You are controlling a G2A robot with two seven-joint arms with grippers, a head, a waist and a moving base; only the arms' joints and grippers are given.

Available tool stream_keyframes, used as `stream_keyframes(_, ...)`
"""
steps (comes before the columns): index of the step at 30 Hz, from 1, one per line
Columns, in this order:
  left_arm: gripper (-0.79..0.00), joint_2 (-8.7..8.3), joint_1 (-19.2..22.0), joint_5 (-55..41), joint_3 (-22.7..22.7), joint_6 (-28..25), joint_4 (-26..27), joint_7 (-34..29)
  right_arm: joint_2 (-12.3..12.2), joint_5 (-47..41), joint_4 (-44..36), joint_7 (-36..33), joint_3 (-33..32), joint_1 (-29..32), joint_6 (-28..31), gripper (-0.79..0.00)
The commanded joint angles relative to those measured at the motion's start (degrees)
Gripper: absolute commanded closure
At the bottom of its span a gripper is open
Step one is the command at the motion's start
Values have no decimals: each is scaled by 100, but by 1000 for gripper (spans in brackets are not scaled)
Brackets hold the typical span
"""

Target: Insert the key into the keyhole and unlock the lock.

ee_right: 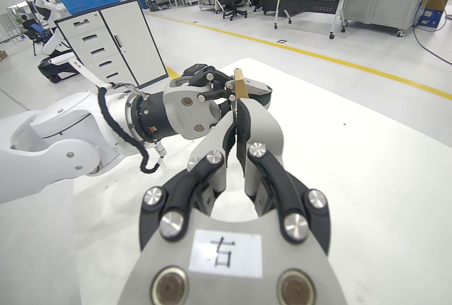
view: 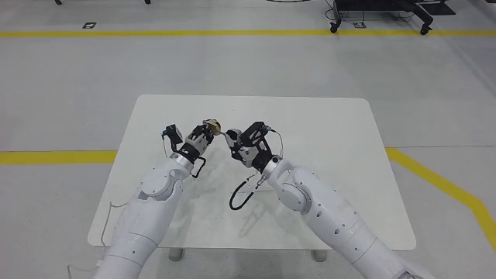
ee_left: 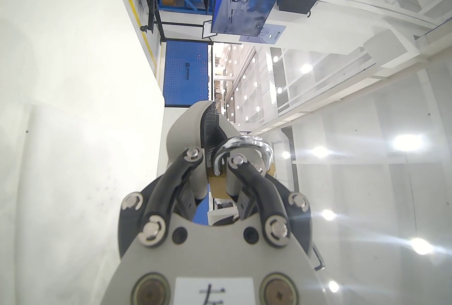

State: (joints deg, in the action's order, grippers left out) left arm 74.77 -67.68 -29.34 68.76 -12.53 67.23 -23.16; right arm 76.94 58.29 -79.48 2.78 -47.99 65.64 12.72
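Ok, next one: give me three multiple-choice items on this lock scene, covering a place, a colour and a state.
1. Where is the padlock?
A. held in the left gripper above the table
B. lying flat on the table
C. on the floor

2. What colour is the padlock's body?
A. red
B. black
C. brass yellow

3. How do the fingers of the right gripper stand?
A. spread wide
B. closed together
C. clamped on a cup

Answers:
1 A: the right wrist view shows the left gripper clamped on the padlock, clear of the white tabletop.
2 C: the left wrist view shows a brass body under a silver shackle.
3 B: the two fingers meet at their tips, pinching what looks like the thin key close to the padlock.
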Motion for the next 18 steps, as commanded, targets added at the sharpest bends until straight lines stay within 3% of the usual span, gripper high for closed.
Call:
stream_keyframes(1,0,4,8,2,9,-16,-14,-7,10,-2,18,6,-10,-3,-11,0)
stream_keyframes(18,0,33,11,173,25,-117,-17,-72,121,61,194,-101,-3,-107,-41,0)
